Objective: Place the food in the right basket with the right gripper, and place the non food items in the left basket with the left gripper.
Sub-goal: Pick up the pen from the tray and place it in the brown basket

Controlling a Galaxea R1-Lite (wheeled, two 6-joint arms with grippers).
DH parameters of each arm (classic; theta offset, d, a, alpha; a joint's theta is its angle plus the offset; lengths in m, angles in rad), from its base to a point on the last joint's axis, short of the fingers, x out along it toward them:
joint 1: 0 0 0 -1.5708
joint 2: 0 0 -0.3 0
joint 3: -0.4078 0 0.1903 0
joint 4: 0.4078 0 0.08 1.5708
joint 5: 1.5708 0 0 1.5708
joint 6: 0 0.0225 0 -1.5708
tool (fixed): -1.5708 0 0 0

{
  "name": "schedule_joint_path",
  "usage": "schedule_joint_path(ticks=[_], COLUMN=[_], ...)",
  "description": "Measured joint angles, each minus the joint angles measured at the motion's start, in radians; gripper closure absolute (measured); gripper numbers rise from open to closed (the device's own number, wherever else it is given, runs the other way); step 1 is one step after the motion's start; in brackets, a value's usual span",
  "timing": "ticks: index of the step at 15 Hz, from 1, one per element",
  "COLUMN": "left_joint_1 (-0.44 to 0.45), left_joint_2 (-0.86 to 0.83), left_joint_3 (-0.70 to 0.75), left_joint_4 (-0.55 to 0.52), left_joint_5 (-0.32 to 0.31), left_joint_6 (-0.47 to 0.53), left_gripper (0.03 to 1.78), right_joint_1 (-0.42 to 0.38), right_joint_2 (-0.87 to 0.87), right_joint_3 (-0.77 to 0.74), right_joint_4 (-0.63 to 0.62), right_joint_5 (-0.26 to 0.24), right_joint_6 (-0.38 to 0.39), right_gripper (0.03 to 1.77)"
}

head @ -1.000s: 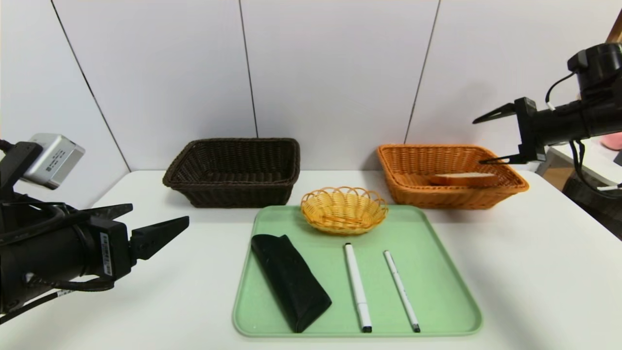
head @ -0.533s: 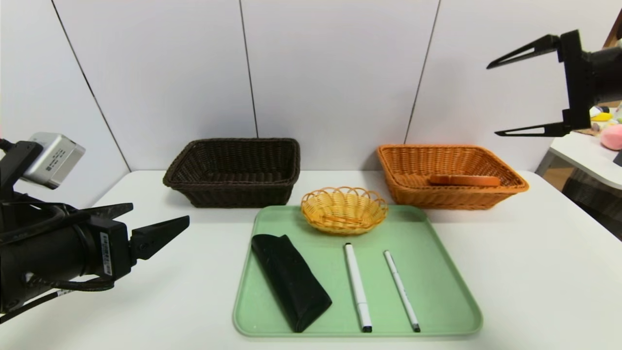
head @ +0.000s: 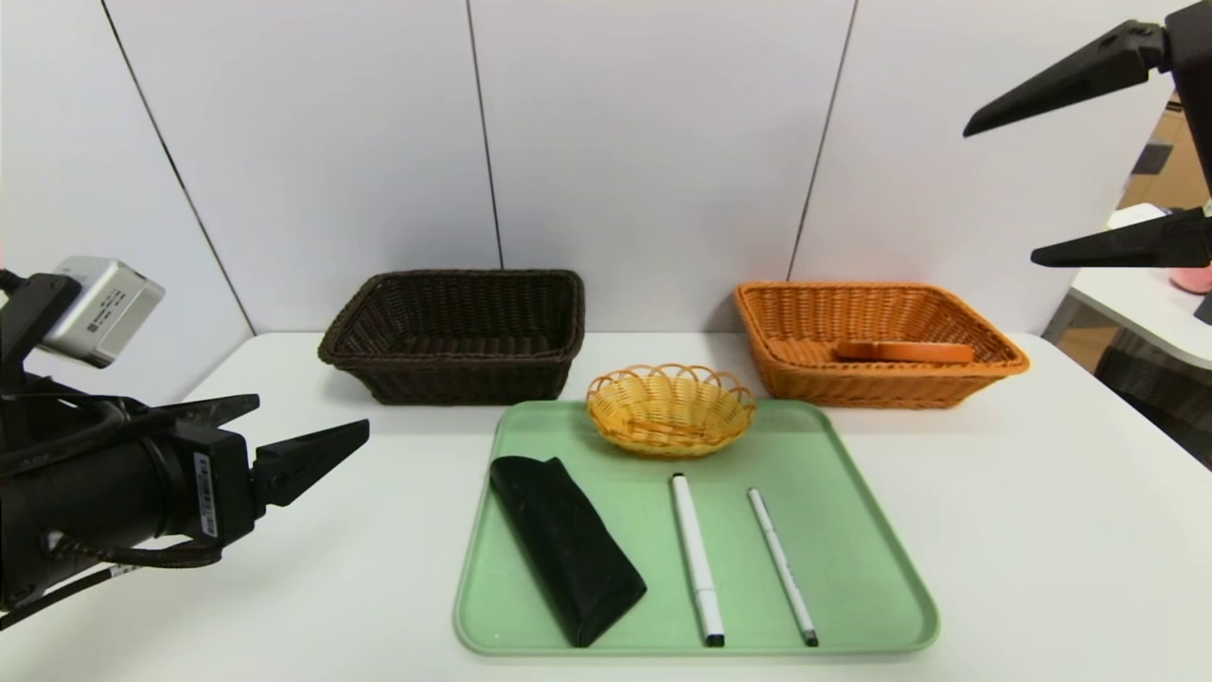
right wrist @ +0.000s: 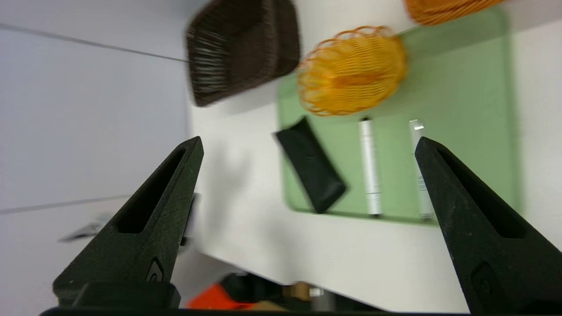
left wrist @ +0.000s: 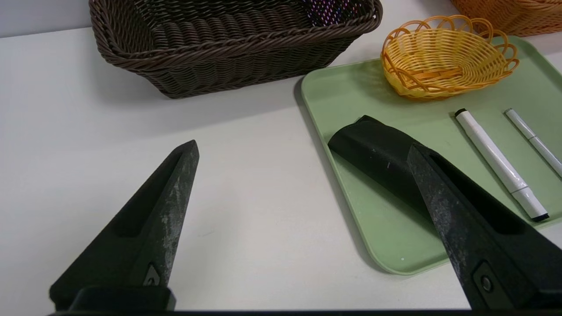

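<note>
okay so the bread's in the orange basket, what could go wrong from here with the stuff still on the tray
1. The two white pens lie thin and flat on the green tray; the wide-open left gripper could skid or roll them.
2. The black soft case sits near the tray's raised edge, which may block a finger.
3. The small yellow wicker basket stands between the pens and the dark brown basket; a low carry could clip it.

A slice of bread point(head: 904, 351) lies in the orange basket point(head: 985, 384) while the right gripper point(head: 1004, 194) hangs high above it, jaws wide — black pouch point(head: 565, 547) and two pens point(head: 696, 557) on the green tray point(head: 852, 511).
</note>
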Motion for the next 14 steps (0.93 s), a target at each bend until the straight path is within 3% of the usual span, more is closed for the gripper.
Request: schedule_joint_path(ticks=[3, 5, 7, 12, 14], left_joint_1=[0.000, 0.000, -0.001, -0.001, -0.001], left_joint_2=[0.000, 0.000, 0.000, -0.004, -0.007], left_joint_3=[0.000, 0.002, 0.003, 0.009, 0.015], left_joint_4=[0.000, 0.001, 0.002, 0.002, 0.001], left_joint_5=[-0.001, -0.002, -0.003, -0.003, -0.003], left_joint_6=[0.001, 0.001, 0.002, 0.002, 0.002], left_gripper=[0.12, 0.12, 0.12, 0.12, 0.12], right_joint_1=[0.081, 0.148, 0.228, 0.429, 0.464], right_joint_2=[-0.014, -0.016, -0.014, 0.023, 0.038], right_joint_3=[0.013, 0.023, 0.029, 0.043, 0.062], right_joint_4=[0.081, 0.147, 0.197, 0.259, 0.261], right_joint_5=[-0.129, -0.182, -0.235, -0.435, -0.450], right_joint_6=[-0.270, -0.377, -0.412, -0.414, -0.413], right_gripper=[0.12, 0.11, 0.11, 0.11, 0.11])
